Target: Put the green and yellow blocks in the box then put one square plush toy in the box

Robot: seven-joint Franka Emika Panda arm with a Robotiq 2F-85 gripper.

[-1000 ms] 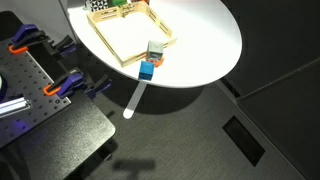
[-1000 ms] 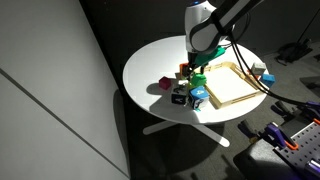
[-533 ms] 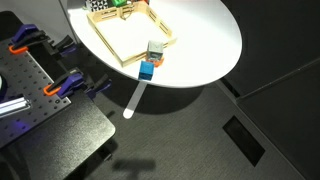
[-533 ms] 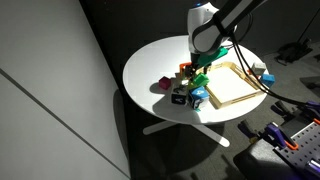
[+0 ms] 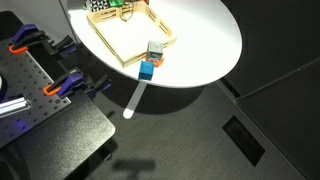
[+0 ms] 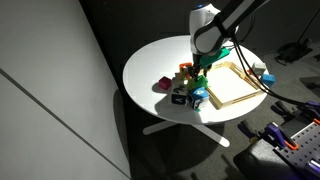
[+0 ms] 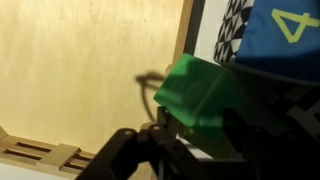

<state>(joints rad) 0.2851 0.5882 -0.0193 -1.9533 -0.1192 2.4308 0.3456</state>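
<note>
My gripper is shut on the bright green block and holds it at the rim of the wooden box, still mostly outside it. In an exterior view the gripper hangs with the green block at the left side of the box. The box rim also shows at the table's top edge. A black-and-white checkered plush toy lies just outside the rim, also seen in an exterior view. I cannot pick out the yellow-green block.
A blue piece with a yellow-green "4" lies by the plush. A grey-white cube and a blue block sit near the round white table's edge. Several small objects cluster beside the box.
My gripper has shifted slightly toward the box with the green block in it. Nothing else has moved.
</note>
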